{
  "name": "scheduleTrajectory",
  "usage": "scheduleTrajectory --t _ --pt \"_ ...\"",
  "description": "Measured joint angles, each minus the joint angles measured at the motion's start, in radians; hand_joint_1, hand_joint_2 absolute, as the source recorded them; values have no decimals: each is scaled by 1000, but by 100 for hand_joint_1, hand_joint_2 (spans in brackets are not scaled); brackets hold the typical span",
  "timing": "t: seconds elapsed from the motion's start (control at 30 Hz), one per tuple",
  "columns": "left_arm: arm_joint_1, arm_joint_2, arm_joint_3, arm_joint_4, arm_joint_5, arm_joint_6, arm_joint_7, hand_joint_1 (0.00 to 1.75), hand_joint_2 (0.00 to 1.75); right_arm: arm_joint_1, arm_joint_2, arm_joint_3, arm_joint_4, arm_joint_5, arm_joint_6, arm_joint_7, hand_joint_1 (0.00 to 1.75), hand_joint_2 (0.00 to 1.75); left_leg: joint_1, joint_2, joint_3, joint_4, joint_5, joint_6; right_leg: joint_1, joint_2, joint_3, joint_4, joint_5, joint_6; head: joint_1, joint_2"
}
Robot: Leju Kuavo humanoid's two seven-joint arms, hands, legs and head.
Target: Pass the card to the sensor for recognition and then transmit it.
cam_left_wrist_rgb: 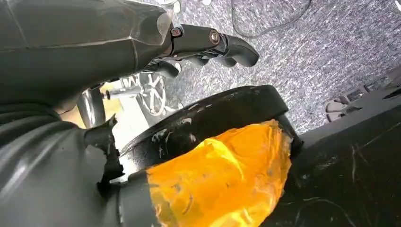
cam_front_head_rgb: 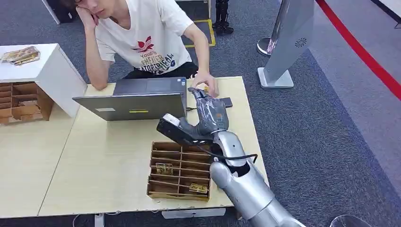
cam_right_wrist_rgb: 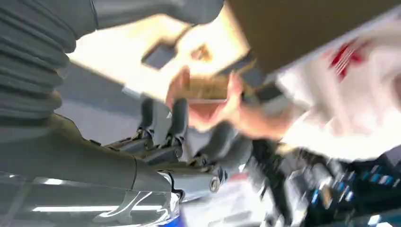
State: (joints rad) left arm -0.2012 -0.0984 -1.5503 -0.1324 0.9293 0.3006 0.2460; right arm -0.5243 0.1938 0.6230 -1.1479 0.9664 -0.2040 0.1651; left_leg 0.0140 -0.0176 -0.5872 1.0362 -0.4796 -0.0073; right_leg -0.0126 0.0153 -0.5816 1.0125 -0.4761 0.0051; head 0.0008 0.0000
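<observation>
left hand (cam_left_wrist_rgb: 208, 45) | fingers extended, holding nothing | above grey carpet (cam_left_wrist_rgb: 302, 61)

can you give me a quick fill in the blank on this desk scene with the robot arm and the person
1. The right hand reaches out toward the person's hand, which rests on the ____.
2. The open laptop stands in front of the ____.
3. The cardboard organizer nearest the robot holds ____ cards in its slots.
4. The small dark device lies on the table beside the ____ hand.

Missing words: table; person; two; right
</observation>
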Motion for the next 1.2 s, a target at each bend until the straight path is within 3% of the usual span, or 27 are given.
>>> scheduleTrajectory --t 0.1,0.23,0.43,0.57,0.83,1.2 --pt "3 2 0 0 20 2 -11 0 0 50 1 20 -69 -237 114 -90 0 0 0 0 0 0 0 0 0 0 0 0 0 0 0 0" --pt "2 6 0 0 34 2 -29 0 0 97 -16 76 -207 -585 283 -156 0 0 0 0 0 0 0 0 0 0 -1 0 0 0 0 0" --pt "3 13 0 0 36 0 -55 0 0 161 -119 121 -360 -1019 523 -382 0 0 0 0 0 0 0 0 0 0 0 -1 0 0 0 0" --pt "6 18 0 0 47 0 -76 0 0 240 -180 120 -460 -1192 672 -529 0 0 0 0 0 0 -1 0 0 0 0 -1 0 0 0 0" --pt "25 28 0 0 77 8 -110 0 0 423 -247 72 -591 -1248 794 -638 0 0 0 0 0 0 -2 1 0 0 -1 -1 -1 0 0 0" --pt "41 34 8 0 100 22 -131 0 0 551 -265 28 -624 -1229 832 -685 0 0 0 0 0 0 -2 1 0 0 0 -1 -1 0 0 0"
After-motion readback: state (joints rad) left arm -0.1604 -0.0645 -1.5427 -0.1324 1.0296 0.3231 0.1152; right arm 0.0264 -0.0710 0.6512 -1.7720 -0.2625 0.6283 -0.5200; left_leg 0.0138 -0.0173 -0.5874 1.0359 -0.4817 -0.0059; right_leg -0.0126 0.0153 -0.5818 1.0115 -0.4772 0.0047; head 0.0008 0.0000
